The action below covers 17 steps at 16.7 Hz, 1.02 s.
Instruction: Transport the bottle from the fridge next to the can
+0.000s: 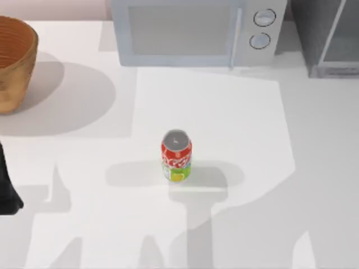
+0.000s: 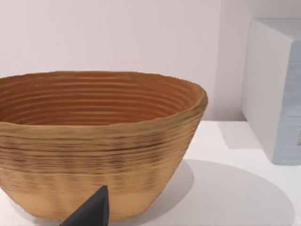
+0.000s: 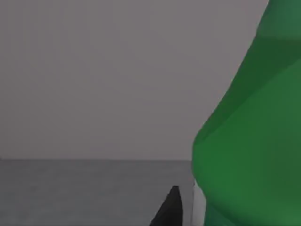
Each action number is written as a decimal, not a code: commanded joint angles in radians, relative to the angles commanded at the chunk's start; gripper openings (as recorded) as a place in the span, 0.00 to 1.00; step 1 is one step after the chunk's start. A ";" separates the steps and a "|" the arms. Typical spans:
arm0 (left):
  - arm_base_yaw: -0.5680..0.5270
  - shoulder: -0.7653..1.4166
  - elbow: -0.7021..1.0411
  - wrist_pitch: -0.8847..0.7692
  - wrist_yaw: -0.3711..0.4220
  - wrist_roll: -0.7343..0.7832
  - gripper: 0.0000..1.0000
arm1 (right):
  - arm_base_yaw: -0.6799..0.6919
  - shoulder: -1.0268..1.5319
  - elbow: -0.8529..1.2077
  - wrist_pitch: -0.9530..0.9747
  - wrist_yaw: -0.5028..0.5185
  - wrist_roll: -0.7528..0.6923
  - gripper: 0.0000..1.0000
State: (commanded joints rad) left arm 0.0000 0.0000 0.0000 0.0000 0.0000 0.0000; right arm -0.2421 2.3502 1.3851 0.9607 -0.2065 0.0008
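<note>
A red can (image 1: 176,156) stands upright near the middle of the white surface (image 1: 84,224), with open room on every side. At the surface's left edge, a dark part of the left arm (image 1: 7,188) sits parked; its wrist view looks across at a ribbed woven basket (image 2: 99,141) close ahead, and whether that end effector is open or closed cannot be told. Farther back, a white microwave (image 1: 190,31) with two round knobs lines the rear edge, and the grey fridge (image 1: 331,39) with its pale door sits in the back right corner. In the right wrist view, the green bottle (image 3: 249,141) looms very close against a grey interior, a dark fingertip (image 3: 170,209) just beside it; I cannot tell if the right end effector is gripping it. The likely risks: a loose or off-centre hold could tip the tall bottle inside the fridge, or it could clip the door frame coming out, or knock the can over when set down beside it.
</note>
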 joint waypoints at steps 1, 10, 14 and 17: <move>0.000 0.000 0.000 0.000 0.000 0.000 1.00 | 0.000 0.000 0.000 0.000 0.000 0.000 0.25; 0.000 0.000 0.000 0.000 0.000 0.000 1.00 | 0.000 0.000 0.000 0.000 0.000 0.000 0.00; 0.000 0.000 0.000 0.000 0.000 0.000 1.00 | -0.003 -0.004 0.001 -0.004 0.000 0.001 0.00; 0.000 0.000 0.000 0.000 0.000 0.000 1.00 | -0.004 -0.051 0.014 -0.064 -0.001 0.002 0.00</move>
State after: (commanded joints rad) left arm 0.0000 0.0000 0.0000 0.0000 0.0000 0.0000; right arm -0.2457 2.2994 1.3989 0.8966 -0.2070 0.0032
